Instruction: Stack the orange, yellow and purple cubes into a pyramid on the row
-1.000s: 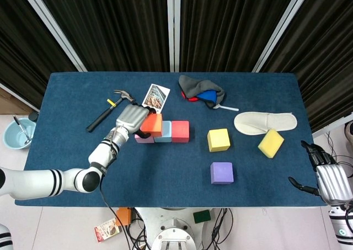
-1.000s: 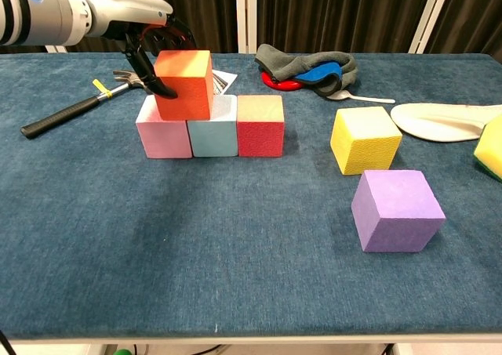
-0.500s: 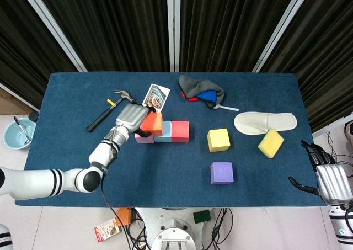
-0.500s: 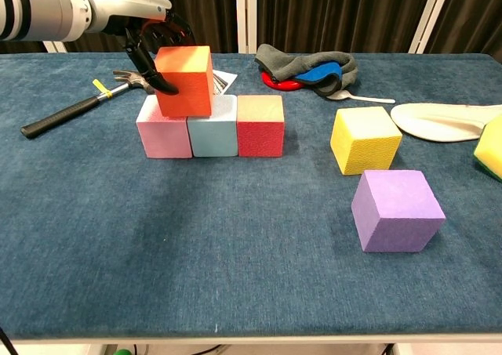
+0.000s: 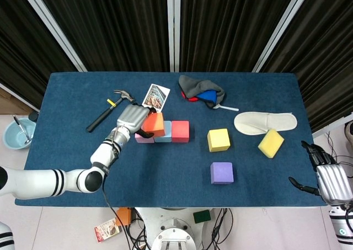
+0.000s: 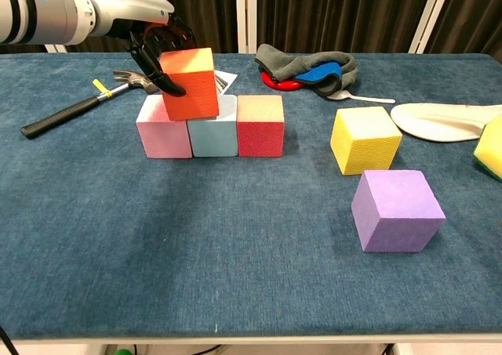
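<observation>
While the orange cube is not yet set flat, the placing turns on its tilt over the row.
Purple cube [image 6: 397, 210]: nearest, alone on the tabletop [image 6: 235, 261], untouched.
Yellow cube [image 6: 365, 139]: just behind the purple one, right of the row.
Row [image 6: 212, 126]: pink, light blue, red blocks touching side by side.
Orange cube [image 6: 189, 83]: tilted, over the pink–blue seam.
Left hand [image 6: 154, 48]: grasping the orange cube from its left and rear.
Right hand [image 5: 326, 178]: fingers spread, holding nothing, off the tabletop's right edge; right of the yellow and purple cubes.
Room: hammer [image 6: 74, 110] behind, black curtains beyond.
</observation>
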